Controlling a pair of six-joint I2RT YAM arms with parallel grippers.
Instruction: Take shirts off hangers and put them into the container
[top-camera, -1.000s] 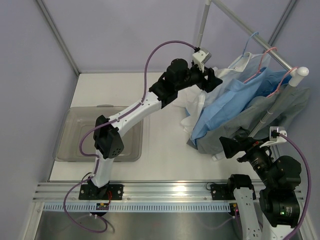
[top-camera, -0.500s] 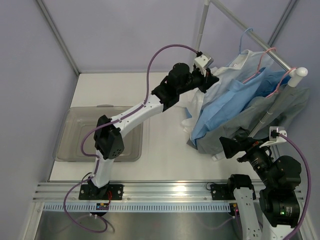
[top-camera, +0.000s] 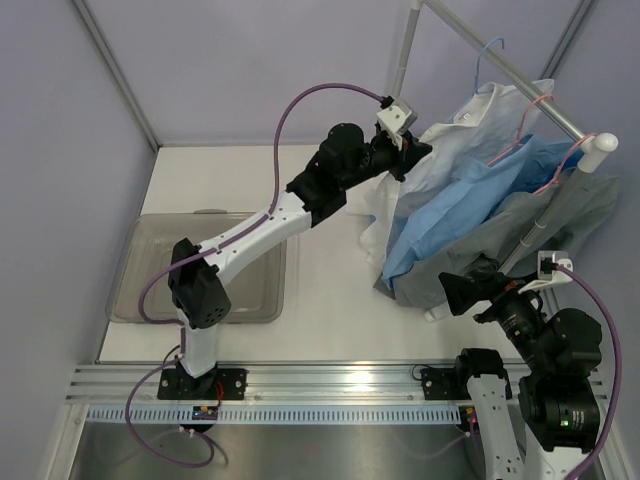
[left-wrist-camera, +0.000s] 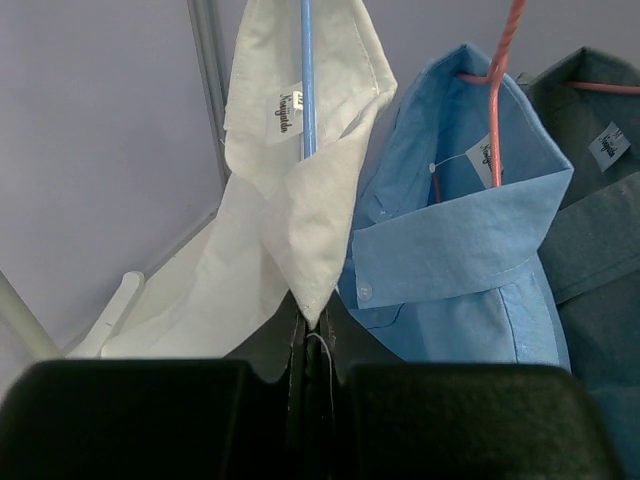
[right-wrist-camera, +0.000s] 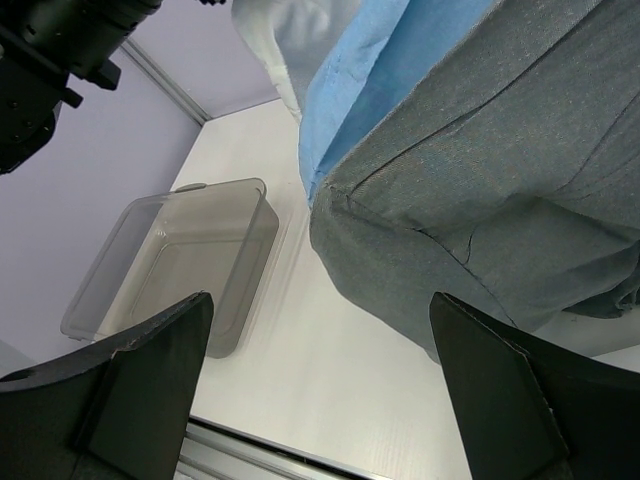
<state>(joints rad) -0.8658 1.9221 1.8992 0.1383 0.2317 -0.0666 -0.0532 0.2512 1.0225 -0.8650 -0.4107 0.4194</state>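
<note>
We've got the left gripper (left-wrist-camera: 312, 345) clamped tight on the front edge of the white shirt (left-wrist-camera: 280, 200), its blue hanger (left-wrist-camera: 306, 70) up at twelve o'clock. The light blue shirt (left-wrist-camera: 450, 250) crowds in at three o'clock, the grey shirt (left-wrist-camera: 590, 200) beyond. The right gripper (right-wrist-camera: 320, 297) gapes wide, empty; the container (top-camera: 150, 240) sits at nine o'clock.

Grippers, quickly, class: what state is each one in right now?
Left gripper: shut on the white shirt, pinching its collar tip.
Right gripper: open, holding nothing.
</note>
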